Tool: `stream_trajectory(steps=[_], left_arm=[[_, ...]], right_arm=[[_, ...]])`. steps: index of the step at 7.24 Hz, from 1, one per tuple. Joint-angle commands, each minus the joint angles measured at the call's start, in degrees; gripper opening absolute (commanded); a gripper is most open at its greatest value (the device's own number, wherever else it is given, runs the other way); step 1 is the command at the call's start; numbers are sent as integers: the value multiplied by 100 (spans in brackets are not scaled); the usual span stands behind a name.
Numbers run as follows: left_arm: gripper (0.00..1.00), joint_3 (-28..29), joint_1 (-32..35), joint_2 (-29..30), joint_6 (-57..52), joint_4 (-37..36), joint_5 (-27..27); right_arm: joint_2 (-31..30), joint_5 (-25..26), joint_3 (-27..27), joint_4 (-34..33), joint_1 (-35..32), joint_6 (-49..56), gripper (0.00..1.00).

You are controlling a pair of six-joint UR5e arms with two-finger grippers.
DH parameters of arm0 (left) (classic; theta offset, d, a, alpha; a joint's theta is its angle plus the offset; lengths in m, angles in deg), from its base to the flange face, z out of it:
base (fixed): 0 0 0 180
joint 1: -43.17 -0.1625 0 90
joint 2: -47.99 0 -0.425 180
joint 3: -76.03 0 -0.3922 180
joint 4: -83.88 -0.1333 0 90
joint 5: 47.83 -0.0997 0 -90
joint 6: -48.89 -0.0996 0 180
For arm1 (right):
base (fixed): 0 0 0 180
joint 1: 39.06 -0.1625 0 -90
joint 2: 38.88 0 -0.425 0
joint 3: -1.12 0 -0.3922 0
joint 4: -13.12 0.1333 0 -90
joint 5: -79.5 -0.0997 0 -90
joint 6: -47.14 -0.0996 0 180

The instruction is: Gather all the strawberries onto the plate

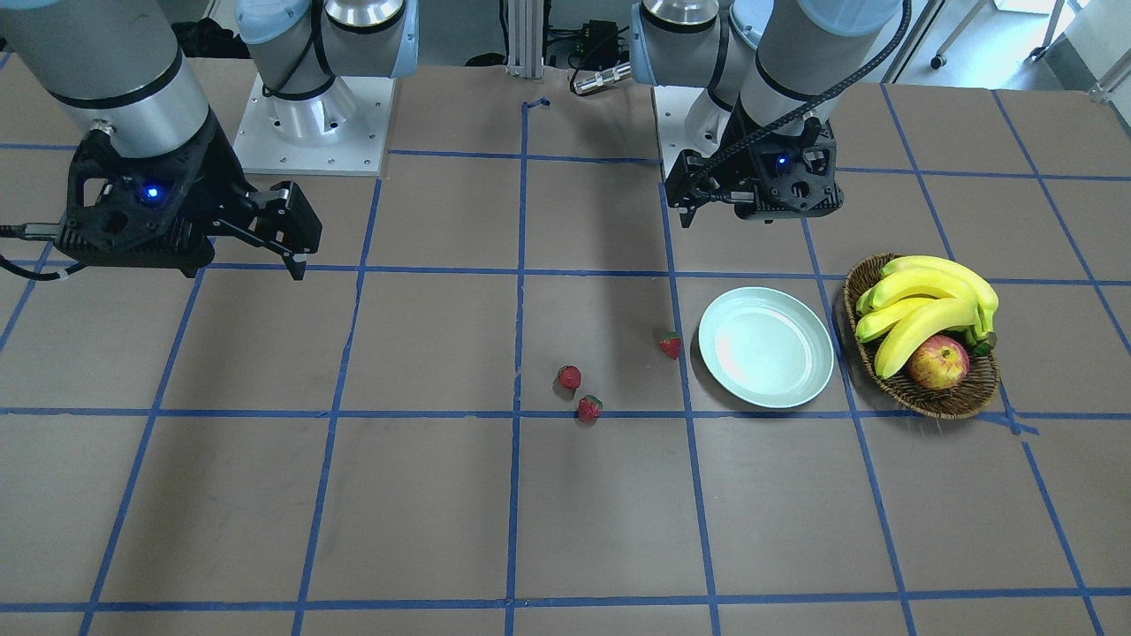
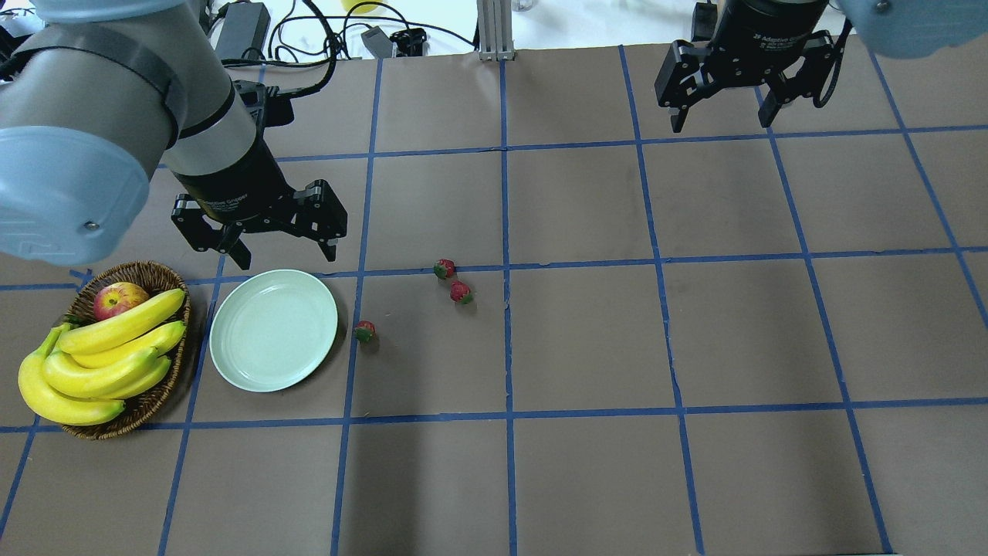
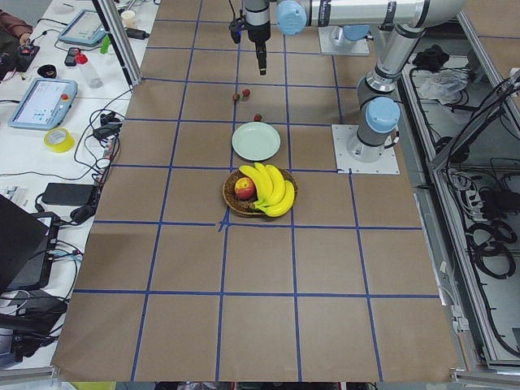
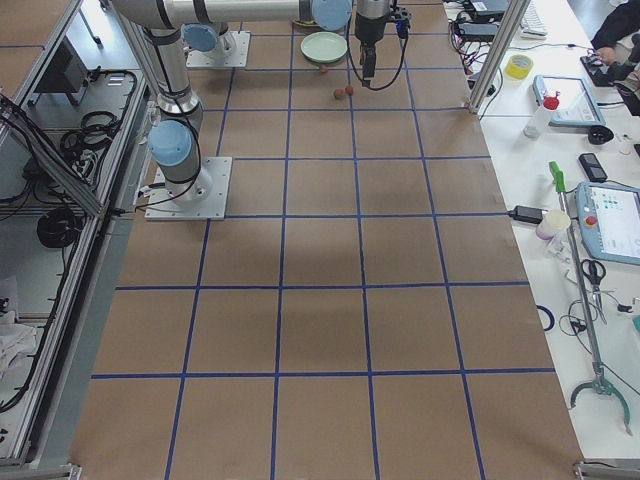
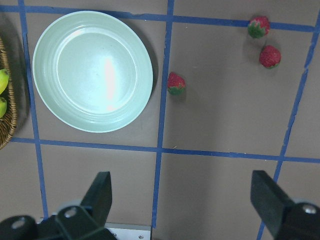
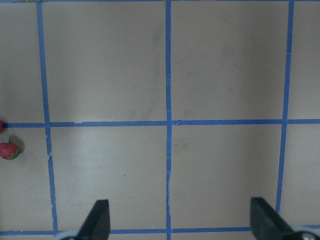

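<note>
Three small red strawberries lie on the brown table: one (image 2: 364, 331) just right of the plate and two (image 2: 444, 268) (image 2: 461, 292) close together farther right. They also show in the left wrist view (image 5: 176, 83) (image 5: 258, 26) (image 5: 270, 56). The pale mint plate (image 2: 274, 330) is empty. My left gripper (image 2: 287, 259) hangs open and empty above the plate's far edge. My right gripper (image 2: 722, 122) is open and empty at the far right, well away from the fruit. One strawberry (image 6: 9, 150) sits at the left edge of its wrist view.
A brown wicker basket (image 2: 147, 274) with bananas (image 2: 100, 355) and a red-yellow apple (image 2: 118, 300) stands just left of the plate. Blue tape lines grid the table. Cables and desks lie beyond the table's far edge.
</note>
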Motion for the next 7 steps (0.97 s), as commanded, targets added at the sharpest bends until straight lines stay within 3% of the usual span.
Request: stream_trajectory(steps=[1, 3, 5, 7], left_arm=[[100, -9, 18, -3, -22, 18, -13], [100, 0, 19, -3, 13, -8, -4], [100, -9, 27, 15, 83, 0, 5], [100, -9, 27, 15, 40, 1, 4]], right_arm=[[-326, -15, 59, 222, -44, -5, 100], [-519, -42, 77, 241, -35, 117, 100], [-538, -41, 453, 119, -18, 494, 100], [-538, -33, 560, -512, -18, 654, 100]])
